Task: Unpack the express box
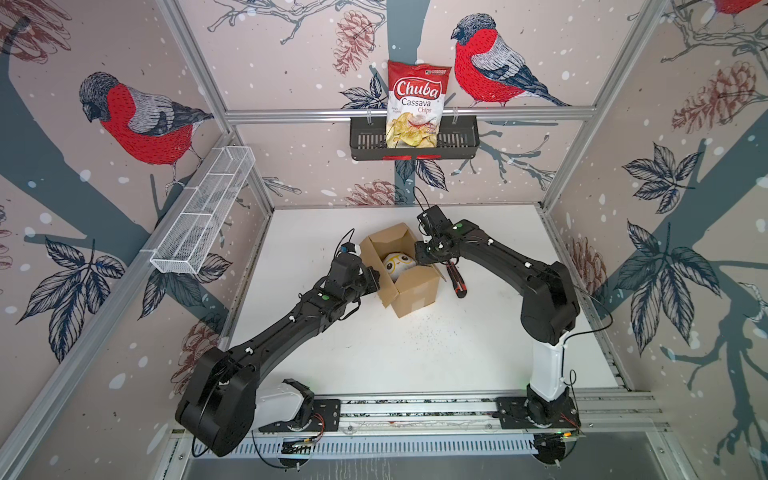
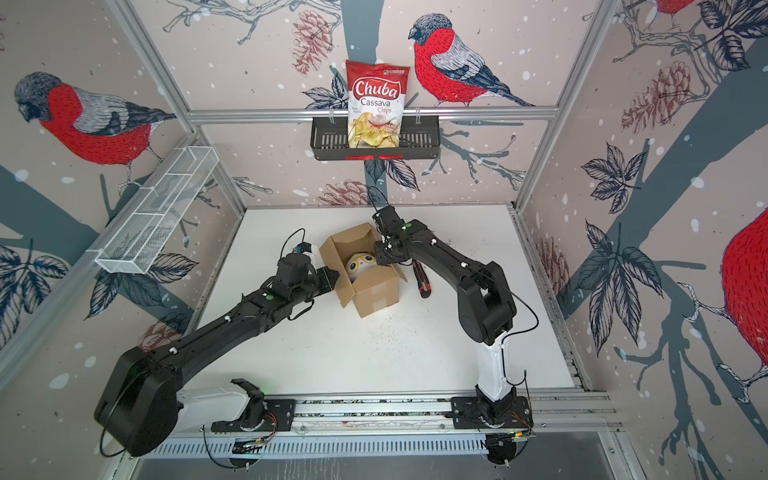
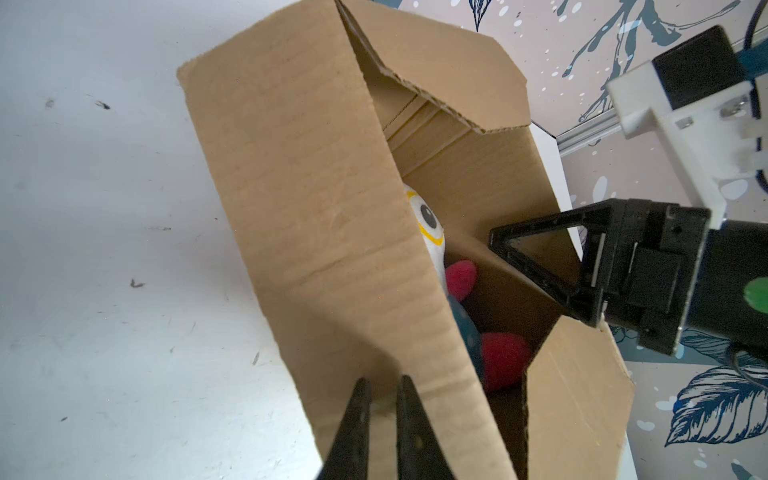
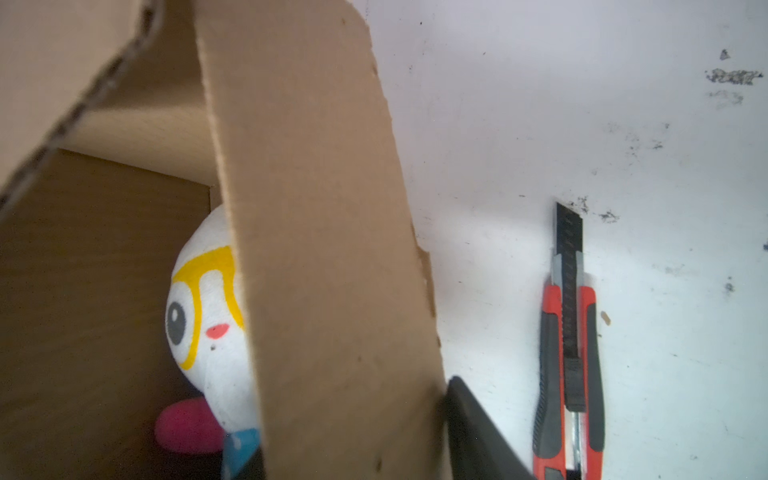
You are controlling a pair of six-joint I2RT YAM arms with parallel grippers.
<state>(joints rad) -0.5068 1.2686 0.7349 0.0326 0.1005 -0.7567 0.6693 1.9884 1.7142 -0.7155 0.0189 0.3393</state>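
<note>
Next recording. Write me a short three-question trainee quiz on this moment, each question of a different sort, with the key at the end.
1. True or false: a plush toy sits inside the open express box.
2. What lies on the table beside the express box, on the right arm's side?
A. utility knife
B. scissors
C. tape roll
3. Fill in: the chips bag stands in the ____.
Key: 1 true; 2 A; 3 black wall basket.
</note>
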